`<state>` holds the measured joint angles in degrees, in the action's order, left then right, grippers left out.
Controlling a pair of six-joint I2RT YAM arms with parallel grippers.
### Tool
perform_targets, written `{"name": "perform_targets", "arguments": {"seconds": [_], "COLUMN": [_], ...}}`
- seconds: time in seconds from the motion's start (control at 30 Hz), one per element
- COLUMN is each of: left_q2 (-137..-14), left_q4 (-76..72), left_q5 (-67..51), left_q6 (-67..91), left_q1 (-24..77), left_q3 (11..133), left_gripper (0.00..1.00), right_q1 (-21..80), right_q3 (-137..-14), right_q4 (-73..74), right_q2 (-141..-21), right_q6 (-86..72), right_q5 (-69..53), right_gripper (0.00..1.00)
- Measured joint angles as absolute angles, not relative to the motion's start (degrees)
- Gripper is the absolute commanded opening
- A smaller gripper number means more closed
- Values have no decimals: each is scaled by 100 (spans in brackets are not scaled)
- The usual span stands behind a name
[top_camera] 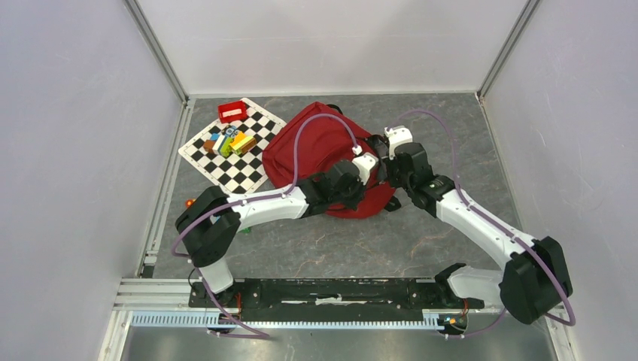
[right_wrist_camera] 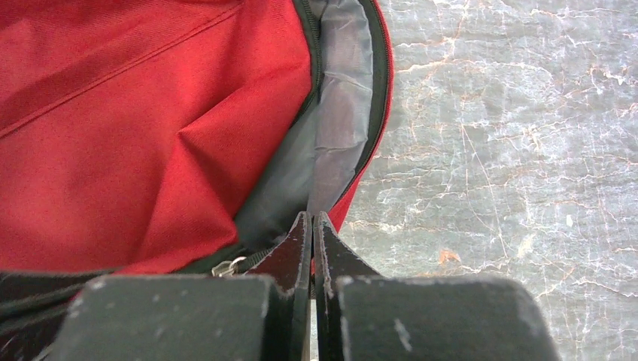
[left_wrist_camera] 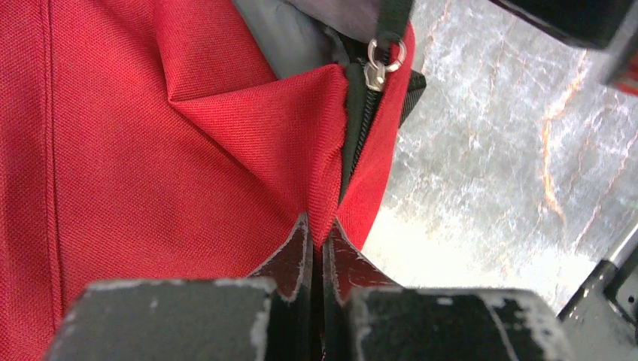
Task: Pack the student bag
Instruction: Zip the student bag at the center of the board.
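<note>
The student bag [top_camera: 316, 147], dark red with black zippers, lies in the middle of the table. My left gripper [left_wrist_camera: 320, 220] is shut on a raised fold of its red fabric [left_wrist_camera: 226, 120], right beside the black zipper track; a metal zipper pull [left_wrist_camera: 378, 68] hangs just beyond. My right gripper [right_wrist_camera: 312, 216] is shut on the rim of the bag's opening, where the grey lining [right_wrist_camera: 335, 113] shows between the zipper tracks. The same zipper pull [right_wrist_camera: 226, 266] sits left of its fingers. Both arms meet at the bag's right side in the top view.
A checkerboard mat [top_camera: 226, 162] lies at the back left with several coloured boxes [top_camera: 233, 141] and a small red box [top_camera: 232, 110] on it. Small orange and green items [top_camera: 189, 202] sit by the left arm's elbow. White walls close in three sides.
</note>
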<state>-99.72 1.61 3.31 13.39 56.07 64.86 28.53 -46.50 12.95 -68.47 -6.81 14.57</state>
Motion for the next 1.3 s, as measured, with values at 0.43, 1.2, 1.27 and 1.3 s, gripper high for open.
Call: {"name": "perform_targets", "arguments": {"seconds": [0.43,1.2,1.27,1.3], "left_q2": [-8823,-8014,-8263,-8381], "left_q4": [377,2366,2110,2021], "left_q5": [368,357,152,71], "left_q6": [1024,1400,1433,1455], "left_q1": [5699,5446,5426,5426], "left_q3": [5446,6536,6755,6799], "left_gripper": [2,85,85,85], "right_q1": [2965,2539,2539,2539], "right_q3": [-5321,-5568,-5568,-5548], "right_q4": [1387,1221,1326,1367], "right_q2": [-8038,-7747,-7664,-7649], "right_q6": [-598,217,150,78], "right_q5": [1900,340,255,200], "right_gripper": [0,4,15,19]}}
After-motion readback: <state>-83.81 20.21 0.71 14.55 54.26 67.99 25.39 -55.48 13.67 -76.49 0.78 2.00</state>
